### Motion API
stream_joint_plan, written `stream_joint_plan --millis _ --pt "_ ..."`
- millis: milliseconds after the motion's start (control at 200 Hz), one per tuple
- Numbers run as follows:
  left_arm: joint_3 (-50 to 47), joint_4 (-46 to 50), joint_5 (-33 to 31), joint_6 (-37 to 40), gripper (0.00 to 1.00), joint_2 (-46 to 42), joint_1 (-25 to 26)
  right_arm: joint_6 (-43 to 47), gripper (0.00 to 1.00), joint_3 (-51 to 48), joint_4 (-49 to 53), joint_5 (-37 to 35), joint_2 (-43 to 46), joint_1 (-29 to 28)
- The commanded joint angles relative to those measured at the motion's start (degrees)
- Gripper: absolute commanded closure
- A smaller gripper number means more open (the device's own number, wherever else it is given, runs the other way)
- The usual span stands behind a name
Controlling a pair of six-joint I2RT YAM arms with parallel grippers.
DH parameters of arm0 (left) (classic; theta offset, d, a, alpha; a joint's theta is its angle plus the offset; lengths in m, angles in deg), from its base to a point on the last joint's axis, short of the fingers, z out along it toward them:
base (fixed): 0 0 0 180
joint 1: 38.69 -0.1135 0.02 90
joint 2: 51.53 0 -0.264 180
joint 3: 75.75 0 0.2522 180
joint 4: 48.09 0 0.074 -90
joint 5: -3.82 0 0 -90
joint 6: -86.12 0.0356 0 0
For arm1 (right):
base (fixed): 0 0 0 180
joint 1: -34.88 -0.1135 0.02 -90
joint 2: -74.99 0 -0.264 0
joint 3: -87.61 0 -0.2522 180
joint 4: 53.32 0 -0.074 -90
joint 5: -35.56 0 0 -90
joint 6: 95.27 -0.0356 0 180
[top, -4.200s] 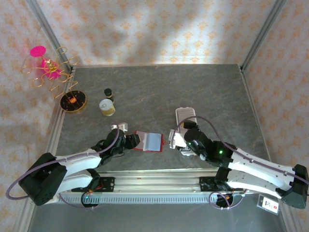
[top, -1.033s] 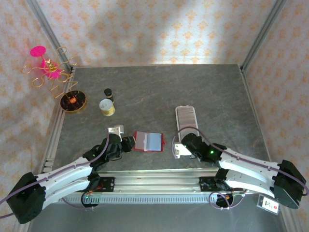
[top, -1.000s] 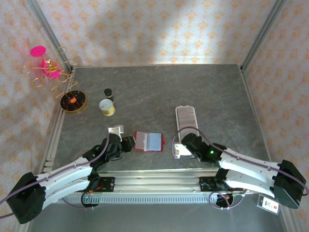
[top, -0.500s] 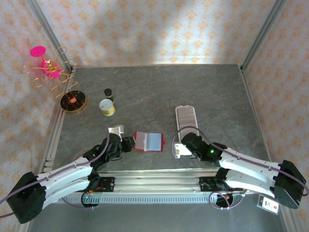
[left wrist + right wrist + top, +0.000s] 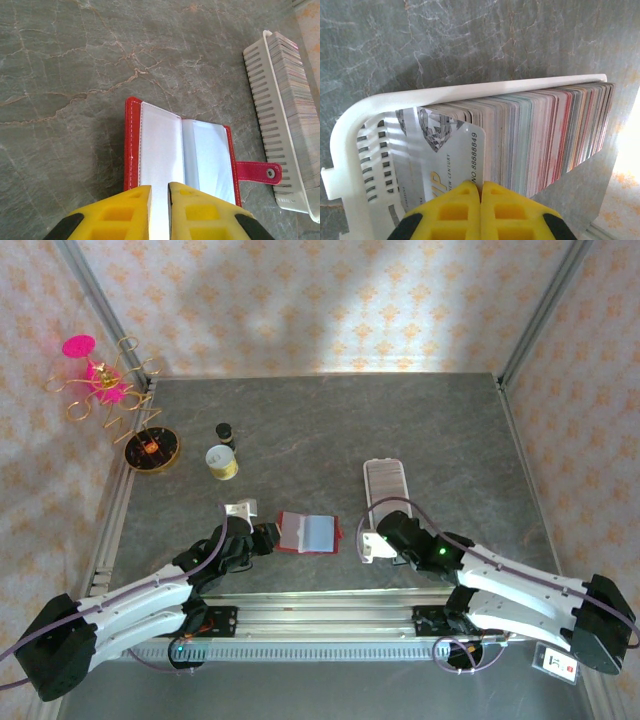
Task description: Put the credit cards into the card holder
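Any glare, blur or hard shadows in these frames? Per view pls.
Top external: dappled light and soft shadows on the patterned back wall; grey marble-look table evenly lit. Left wrist: sharp; open red leather-like card holder throws a soft shadow to its left. Right wrist: print on the pale card in the white slotted tray readable; right edge blown out.

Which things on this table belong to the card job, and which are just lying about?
For the job: card holder, lying open; credit cards; white tray holding them.
Lying about: gold wire stand; small yellowish jar; small dark bottle.
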Motion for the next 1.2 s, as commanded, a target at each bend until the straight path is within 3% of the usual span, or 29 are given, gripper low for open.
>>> stream_joint_plan --millis 0,866,1191 --pt "1.36 -1.16 -0.07 -0.32 0.83 0.46 0.13 -2.96 0.99 3.09 1.9 0.89 1.05 0.45" --pt "5.67 1.07 -0.34 1.85 0.83 2.84 0.13 -11.62 1.0 11.83 15.56 11.16 4.55 0.47" --pt "7.34 1.2 -0.16 2.31 0.83 4.29 0.13 -32.77 1.0 16.6 4.94 13.09 4.92 0.45"
